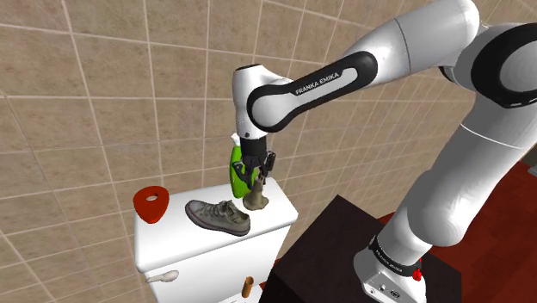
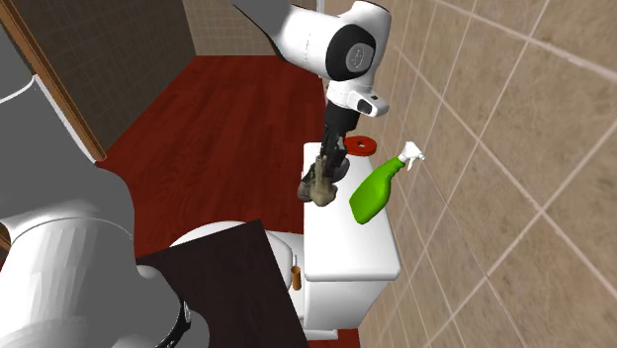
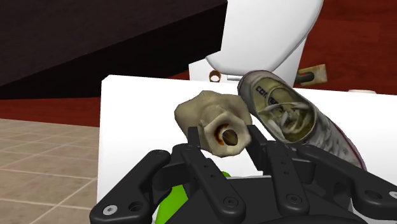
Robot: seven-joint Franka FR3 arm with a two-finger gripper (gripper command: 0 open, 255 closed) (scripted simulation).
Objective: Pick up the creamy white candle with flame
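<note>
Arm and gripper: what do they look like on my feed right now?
The arm has rounded white shells with dark joints; one dark band carries white FRANKA EMIKA lettering. The gripper is all black, with two blocky fingers and visible screw heads.

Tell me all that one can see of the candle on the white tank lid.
The candle is a lumpy, beige, wax-like stump with a wider foot and a brown-orange hollow on top. It stands upright on the white toilet tank lid, close beside the grey sneaker and near the green spray bottle. The gripper clasps its upper part from both sides; its foot rests on the lid.
</note>
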